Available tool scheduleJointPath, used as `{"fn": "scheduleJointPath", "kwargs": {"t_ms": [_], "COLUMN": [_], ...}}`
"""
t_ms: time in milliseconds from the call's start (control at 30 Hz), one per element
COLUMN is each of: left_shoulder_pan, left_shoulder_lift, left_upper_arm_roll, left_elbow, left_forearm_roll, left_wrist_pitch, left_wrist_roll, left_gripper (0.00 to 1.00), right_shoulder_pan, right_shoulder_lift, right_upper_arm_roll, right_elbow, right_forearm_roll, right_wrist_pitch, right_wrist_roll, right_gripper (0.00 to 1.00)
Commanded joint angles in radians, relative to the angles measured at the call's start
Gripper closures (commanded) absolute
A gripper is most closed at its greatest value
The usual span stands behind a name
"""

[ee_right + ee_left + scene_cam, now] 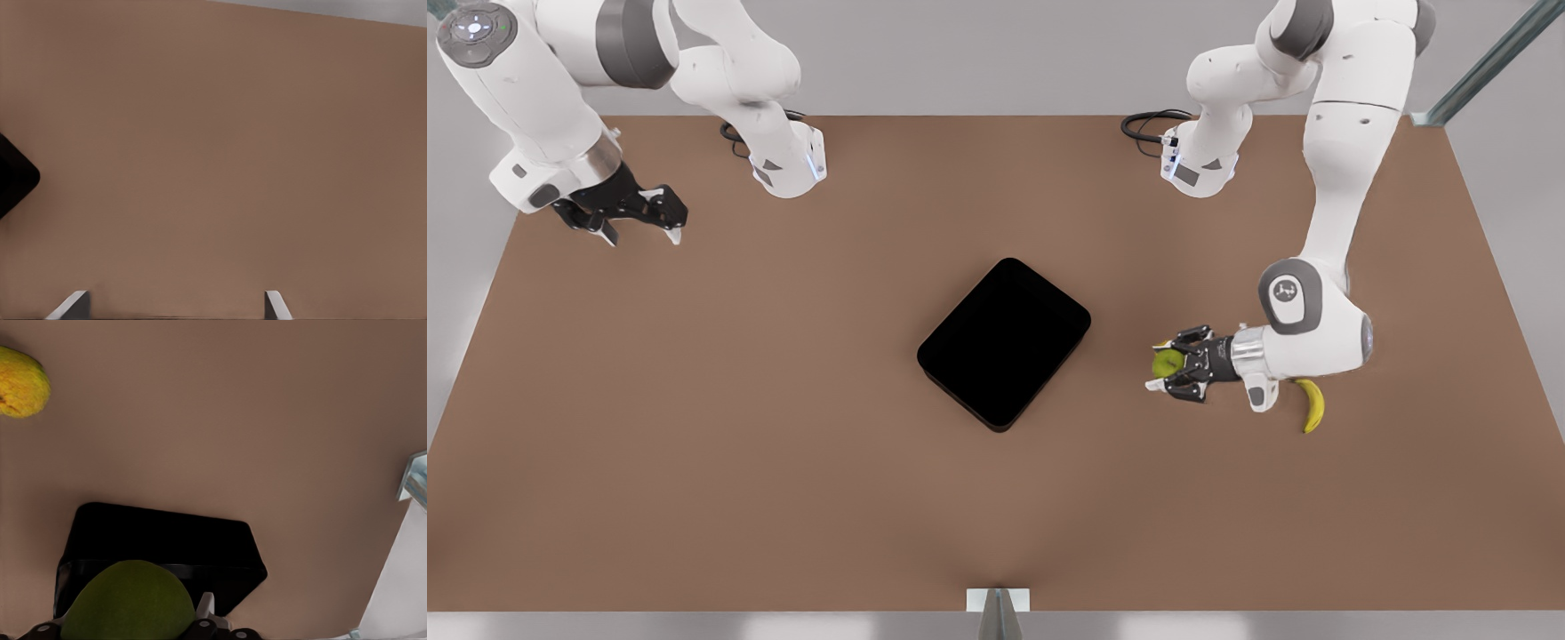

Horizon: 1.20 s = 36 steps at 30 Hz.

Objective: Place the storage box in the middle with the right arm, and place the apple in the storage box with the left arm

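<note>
storage box (1003, 343): black, open-topped, lying askew at the middle of the brown surface (694, 400).
apple (1167, 363): yellowish-green, raised off the surface, just beside the box on the front view's right.
left gripper (1163, 364): jaws grasping the apple, pointing toward the box.
banana (1310, 404): on the surface, partly under the left arm's wrist.
right gripper (643, 233): jaws released, hanging above the far corner on the front view's left, waiting.
yellow-orange fruit (21, 381): on the surface beneath the left gripper, seen from the left wrist.

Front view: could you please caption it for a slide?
Left claw holds apple beside box; right claw waits open.
</note>
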<state>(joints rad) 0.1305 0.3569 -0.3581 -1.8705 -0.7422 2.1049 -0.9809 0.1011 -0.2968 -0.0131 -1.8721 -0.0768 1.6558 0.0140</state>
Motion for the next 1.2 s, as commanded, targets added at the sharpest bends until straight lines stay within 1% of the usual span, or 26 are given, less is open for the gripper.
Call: {"fn": "scheduleJointPath", "kwargs": {"t_ms": [0, 133, 200, 233, 267, 300, 333, 400, 433, 467, 500, 633, 733, 767, 800, 833, 867, 900, 933, 967, 1000, 1033, 1067, 1100, 1167], "left_shoulder_pan": [0.001, -0.009, -0.097, -0.146, -0.173, -0.203, -0.238, -0.313, -0.322, -0.339, -0.341, -0.362, -0.371, -0.371, -0.371, -0.362, -0.332, -0.318, -0.313, -0.296, -0.273, -0.273, -0.273, -0.272, -0.212], "left_shoulder_lift": [0.002, 0.077, 0.129, 0.181, 0.249, 0.289, 0.294, 0.317, 0.317, 0.313, 0.312, 0.312, 0.307, 0.298, 0.252, 0.2, 0.139, 0.03, -0.047, -0.108, -0.162, -0.203, -0.228, -0.245, -0.294], "left_upper_arm_roll": [-0.038, -0.22, -0.225, -0.226, -0.268, -0.288, -0.288, -0.286, -0.286, -0.286, -0.288, -0.288, -0.283, -0.275, -0.225, -0.203, -0.174, -0.076, 0.007, 0.053, 0.074, 0.143, 0.215, 0.238, 0.257], "left_elbow": [0.004, 0.091, 0.16, 0.228, 0.297, 0.332, 0.347, 0.38, 0.38, 0.378, 0.379, 0.38, 0.38, 0.38, 0.378, 0.364, 0.343, 0.295, 0.271, 0.269, 0.269, 0.277, 0.323, 0.323, 0.311], "left_forearm_roll": [0.501, 0.751, 0.826, 0.877, 0.974, 1.034, 1.035, 1.052, 1.052, 1.049, 1.04, 1.041, 1.001, 1.003, 1.005, 1.0, 0.965, 0.839, 0.791, 0.791, 0.79, 0.748, 0.718, 0.728, 0.727], "left_wrist_pitch": [0.001, 0.043, 0.05, 0.055, 0.055, 0.056, 0.056, 0.061, 0.056, 0.049, 0.058, 0.064, 0.116, 0.115, 0.112, 0.07, -0.04, -0.155, -0.256, -0.324, -0.404, -0.453, -0.537, -0.542, -0.637], "left_wrist_roll": [-0.05, -0.448, -0.623, -0.728, -0.847, -0.917, -0.935, -0.998, -1.006, -1.021, -1.038, -1.075, -1.095, -1.076, -1.055, -0.868, -0.571, -0.13, 0.19, 0.338, 0.499, 0.608, 0.697, 0.752, 0.902], "left_gripper": [0.53, 0.53, 0.53, 0.53, 0.53, 0.53, 0.53, 0.53, 0.5, 0.36, 0.0, 0.0, 0.0, 0.0, 0.0, 0.0, 0.0, 0.0, 0.0, 0.02, 0.0, 0.0, 0.0, 0.01, 0.0], "right_shoulder_pan": [-0.001, -0.009, -0.009, -0.012, -0.012, -0.014, -0.012, -0.011, -0.009, -0.006, -0.004, 0.0, 0.0, 0.0, 0.0, 0.0, -0.001, -0.011, -0.011, -0.011, -0.011, -0.011, -0.011, -0.011, -0.011], "right_shoulder_lift": [-0.001, -0.002, -0.005, -0.004, -0.004, 0.001, 0.001, 0.007, 0.007, 0.007, 0.005, 0.005, 0.007, 0.005, 0.005, 0.005, 0.002, 0.004, 0.002, 0.002, 0.002, 0.002, 0.002, 0.002, 0.001], "right_upper_arm_roll": [-0.001, -0.001, -0.001, -0.002, -0.002, -0.002, -0.022, -0.024, -0.024, -0.024, -0.024, -0.022, -0.021, -0.021, -0.021, -0.022, -0.024, -0.024, -0.036, -0.037, -0.038, -0.038, -0.038, -0.038, -0.038], "right_elbow": [-0.002, -0.013, -0.015, -0.015, -0.013, -0.005, -0.009, -0.009, -0.004, -0.005, -0.009, -0.009, -0.005, -0.01, -0.012, -0.007, -0.01, -0.01, -0.012, -0.012, -0.013, -0.013, -0.013, -0.015, -0.027], "right_forearm_roll": [0.002, 0.002, 0.002, 0.002, 0.002, 0.008, 0.028, 0.029, 0.031, 0.031, 0.031, 0.031, 0.031, 0.031, 0.031, 0.031, 0.031, 0.031, 0.031, 0.031, 0.031, 0.032, 0.054, 0.055, 0.055], "right_wrist_pitch": [-0.002, -0.01, -0.018, -0.016, -0.011, -0.001, 0.007, 0.024, 0.025, 0.032, 0.032, 0.032, 0.047, 0.044, 0.042, 0.035, 0.035, 0.035, 0.035, 0.036, 0.038, 0.039, 0.039, 0.039, 0.044], "right_wrist_roll": [-0.003, -0.003, -0.005, -0.005, -0.005, -0.005, -0.005, -0.008, -0.008, -0.008, -0.008, -0.008, -0.015, -0.019, -0.02, -0.023, -0.043, -0.052, -0.057, -0.057, -0.057, -0.057, -0.057, -0.057, -0.055], "right_gripper": [0.0, 0.0, 0.0, 0.0, 0.0, 0.0, 0.0, 0.0, 0.0, 0.0, 0.0, 0.0, 0.0, 0.0, 0.0, 0.0, 0.0, 0.0, 0.0, 0.0, 0.0, 0.0, 0.0, 0.0, 0.0]}}
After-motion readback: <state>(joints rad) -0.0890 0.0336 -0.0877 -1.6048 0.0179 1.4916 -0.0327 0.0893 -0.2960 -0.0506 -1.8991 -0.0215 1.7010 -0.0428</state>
